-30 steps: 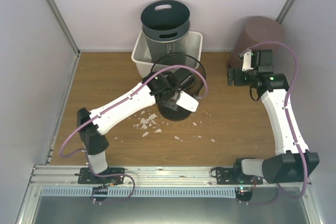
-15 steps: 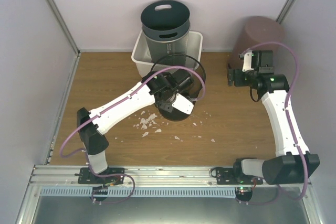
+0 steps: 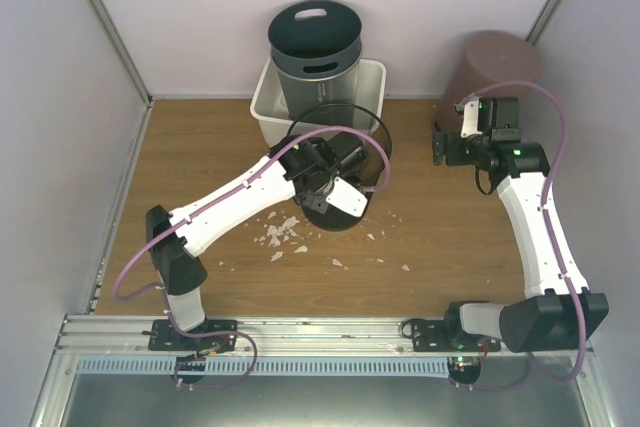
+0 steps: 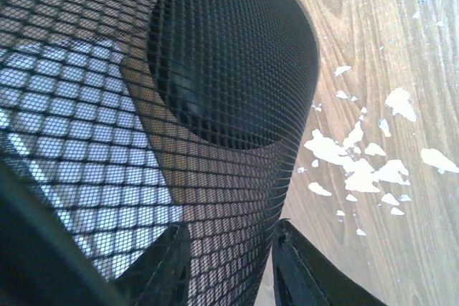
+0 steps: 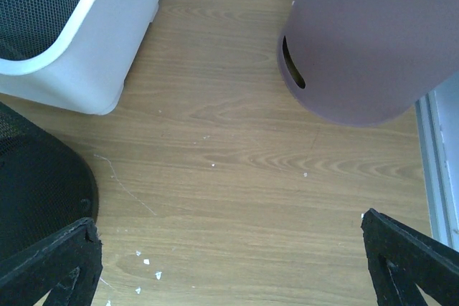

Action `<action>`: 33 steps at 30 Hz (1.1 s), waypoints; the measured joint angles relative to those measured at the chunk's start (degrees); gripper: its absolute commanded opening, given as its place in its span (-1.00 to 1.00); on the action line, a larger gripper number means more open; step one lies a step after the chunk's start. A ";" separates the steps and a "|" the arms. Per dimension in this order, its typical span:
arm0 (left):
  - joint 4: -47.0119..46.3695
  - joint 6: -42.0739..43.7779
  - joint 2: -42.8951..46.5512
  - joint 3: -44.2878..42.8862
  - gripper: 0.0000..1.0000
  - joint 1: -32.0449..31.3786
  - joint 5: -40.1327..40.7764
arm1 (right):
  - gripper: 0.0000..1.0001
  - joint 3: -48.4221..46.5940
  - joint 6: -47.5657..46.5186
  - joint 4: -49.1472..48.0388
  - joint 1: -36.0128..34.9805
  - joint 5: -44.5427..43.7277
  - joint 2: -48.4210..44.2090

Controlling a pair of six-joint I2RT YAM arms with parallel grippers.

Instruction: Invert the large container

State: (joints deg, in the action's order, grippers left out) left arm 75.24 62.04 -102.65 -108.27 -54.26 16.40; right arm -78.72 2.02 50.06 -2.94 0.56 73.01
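Note:
A black mesh bin stands at the table's middle, tilted, with its open rim up. In the left wrist view its wall fills much of the frame. My left gripper is closing on the bin's wall, one finger inside the mesh and one outside. My right gripper is wide open and empty. It hovers over bare table between the mesh bin and a mauve bin.
The mauve bin stands upside down at the back right. A grey bin stands in a white tub at the back. White paper scraps lie on the wood by the mesh bin.
My left wrist has turned a little with the mesh bin's wall between its fingers. The right arm has not moved.

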 measured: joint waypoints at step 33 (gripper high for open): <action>4.20 -1.73 -0.57 -1.36 -1.00 -0.70 -2.45 | 0.99 0.20 0.00 0.00 0.00 0.00 -0.92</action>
State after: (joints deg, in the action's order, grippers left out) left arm 79.44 60.31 -103.22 -109.62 -54.96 13.96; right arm -78.52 2.02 50.06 -2.94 0.56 72.10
